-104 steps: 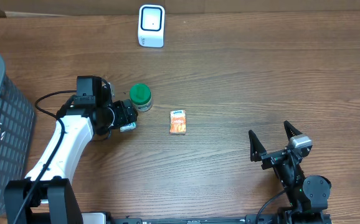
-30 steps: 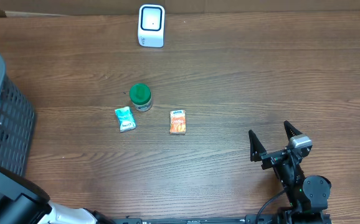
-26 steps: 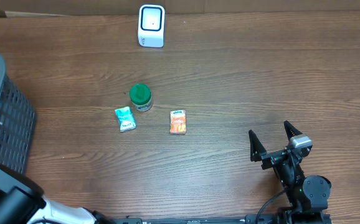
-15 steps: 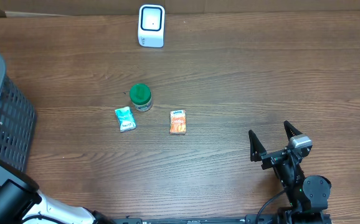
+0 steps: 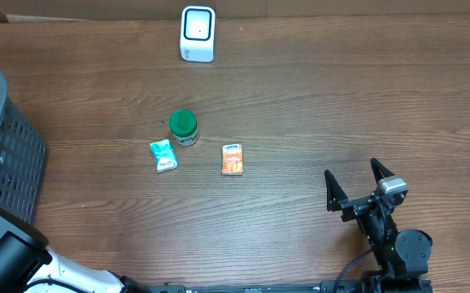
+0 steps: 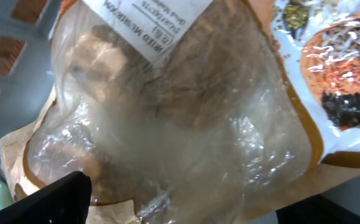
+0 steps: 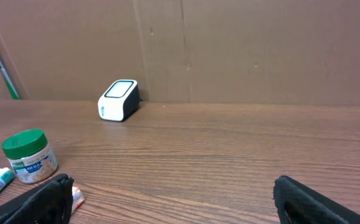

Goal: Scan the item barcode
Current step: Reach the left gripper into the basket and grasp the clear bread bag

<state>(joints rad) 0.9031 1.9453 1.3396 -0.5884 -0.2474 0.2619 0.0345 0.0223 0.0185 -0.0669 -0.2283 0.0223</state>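
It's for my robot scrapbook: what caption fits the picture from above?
White scanner, green-lidded jar, teal packet and orange packet sit on the wooden table, right gripper open nearby.

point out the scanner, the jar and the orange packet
scanner (image 5: 198, 28): overhead view, its top face
jar (image 5: 183, 122): overhead view, green lid
orange packet (image 5: 232, 161): overhead view, middle of its face

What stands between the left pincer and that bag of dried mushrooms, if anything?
Nothing visible does. In the left wrist view the mushroom bag fills the frame right in front of the left pincer, whose dark fingers stand wide apart at the lower corners. Whether they touch the bag cannot be told.
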